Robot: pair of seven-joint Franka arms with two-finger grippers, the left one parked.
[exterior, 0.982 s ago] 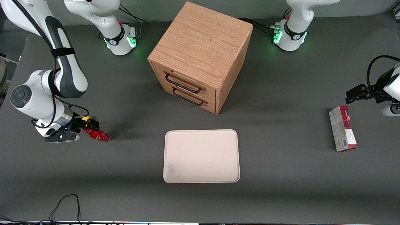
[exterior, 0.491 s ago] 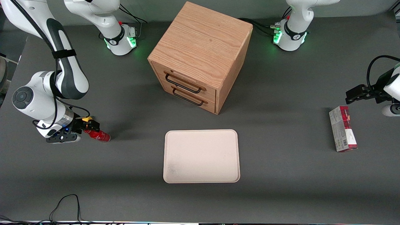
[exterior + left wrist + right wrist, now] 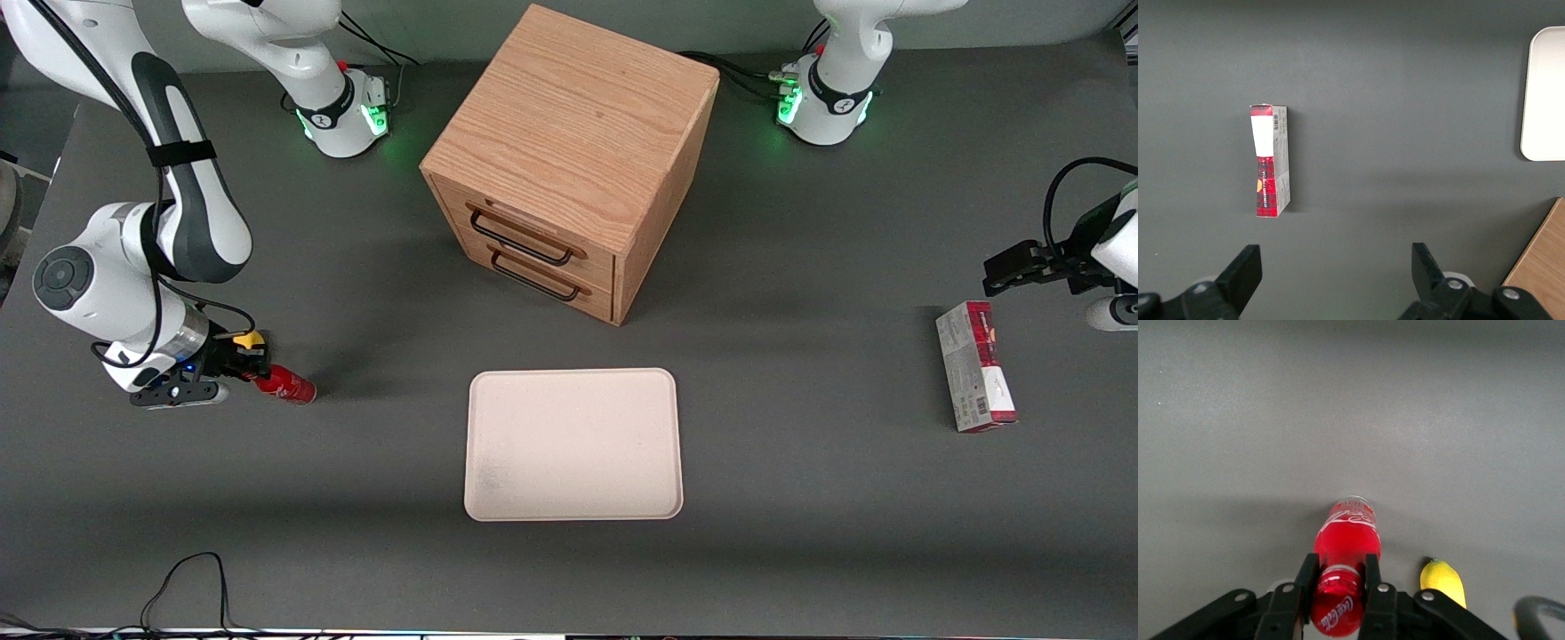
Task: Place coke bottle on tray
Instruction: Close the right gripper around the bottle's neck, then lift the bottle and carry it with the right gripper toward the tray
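The coke bottle, small and all red with white lettering, stands upright on the dark table at the working arm's end. My right gripper is down at the bottle's cap end. In the right wrist view the two black fingers press on either side of the neck just below the red cap, so the gripper is shut on the coke bottle. The cream tray lies flat mid-table, well apart from the bottle, with nothing on it. Its rim shows in the left wrist view.
A yellow lemon-like lump sits close beside the gripper. A wooden drawer cabinet stands farther from the front camera than the tray. A red-and-grey carton lies toward the parked arm's end.
The wrist has shifted slightly and the fingers have drawn in around the bottle's cap end. The bottle stands in nearly the same spot, nudged a little.
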